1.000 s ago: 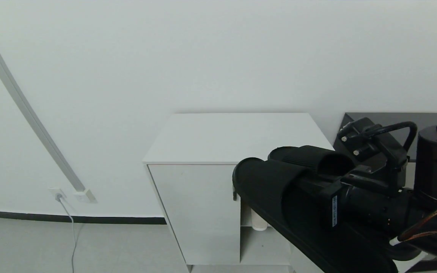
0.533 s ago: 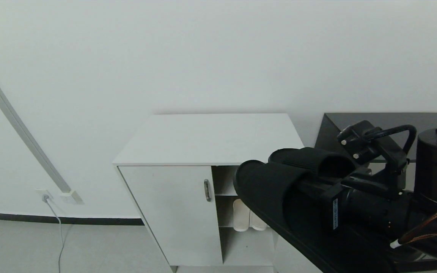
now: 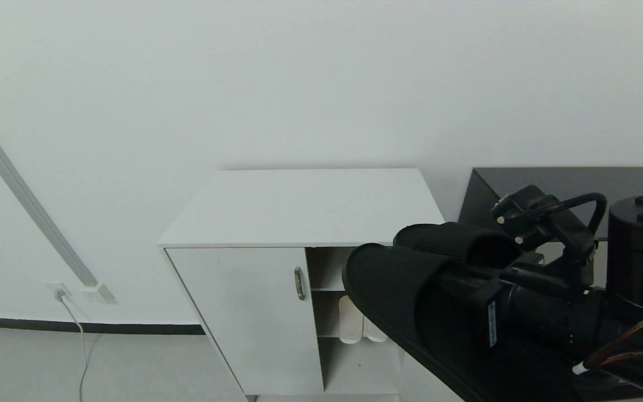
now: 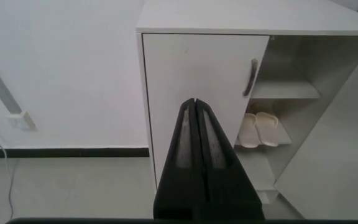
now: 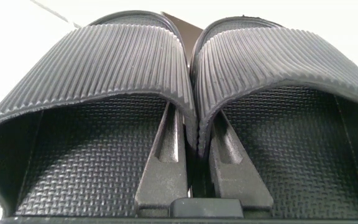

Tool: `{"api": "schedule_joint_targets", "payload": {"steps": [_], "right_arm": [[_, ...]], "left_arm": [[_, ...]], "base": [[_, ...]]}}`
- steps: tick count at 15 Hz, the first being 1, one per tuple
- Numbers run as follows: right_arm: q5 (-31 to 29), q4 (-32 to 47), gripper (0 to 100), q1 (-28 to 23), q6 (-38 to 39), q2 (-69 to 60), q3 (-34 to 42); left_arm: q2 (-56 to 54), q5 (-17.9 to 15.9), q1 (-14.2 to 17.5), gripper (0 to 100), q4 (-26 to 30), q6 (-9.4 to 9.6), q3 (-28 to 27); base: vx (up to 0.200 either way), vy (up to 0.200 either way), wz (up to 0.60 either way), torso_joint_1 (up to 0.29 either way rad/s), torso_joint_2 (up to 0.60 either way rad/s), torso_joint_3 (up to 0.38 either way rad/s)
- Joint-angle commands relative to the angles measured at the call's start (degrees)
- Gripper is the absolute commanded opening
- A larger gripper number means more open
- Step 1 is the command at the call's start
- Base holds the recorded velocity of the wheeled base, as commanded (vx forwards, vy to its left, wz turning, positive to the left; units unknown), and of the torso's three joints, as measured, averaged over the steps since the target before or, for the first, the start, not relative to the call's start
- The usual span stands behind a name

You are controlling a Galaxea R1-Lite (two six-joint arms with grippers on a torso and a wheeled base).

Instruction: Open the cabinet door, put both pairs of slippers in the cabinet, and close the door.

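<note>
A pair of black slippers (image 3: 405,279) hangs in front of the white cabinet (image 3: 299,206), to its right. My right gripper (image 5: 194,127) is shut on the slippers' two inner walls, one finger inside each shoe (image 5: 104,143). The cabinet's left door (image 3: 243,312) with its handle (image 3: 298,283) is closed. The right half stands open, its door (image 4: 347,143) swung out. A pair of white slippers (image 3: 354,326) lies on the middle shelf, the same slippers (image 4: 260,127) in the left wrist view. My left gripper (image 4: 195,106) is shut and holds nothing, hanging before the closed door (image 4: 197,68).
A wall socket with a cable (image 3: 56,291) and a slanted conduit (image 3: 20,190) are left of the cabinet. A dark surface (image 3: 578,178) stands to its right. Grey floor (image 3: 104,368) lies open in front left.
The head camera has shifted, so the cabinet sits further left and its open half and white slippers are now uncovered. The black slippers stay in my right gripper.
</note>
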Motion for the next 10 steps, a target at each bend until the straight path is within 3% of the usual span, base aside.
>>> {"api": "schedule_joint_targets", "payload": {"steps": [1,3,10], "right_arm": [[-0.01,-0.05,0,0.04,-0.38,0.1,0.43],[-0.01,-0.05,0,0.13,-0.38,0.18,0.69],[0.16,-0.05,0,0.13,-0.73,0.1,0.87]], "left_arm": [[0.07,0.01,-0.01,0,-0.01,-0.01,0.01],[0.07,0.01,-0.01,0,-0.01,-0.01,0.01],[0.07,0.01,-0.01,0,-0.01,-0.1,0.01]], "base": [[0.0,0.0,0.0,0.0,0.0,0.0],[0.0,0.0,-0.3,0.001,0.0,0.001],[0.0,0.0,0.0,0.0,0.0,0.0]]}}
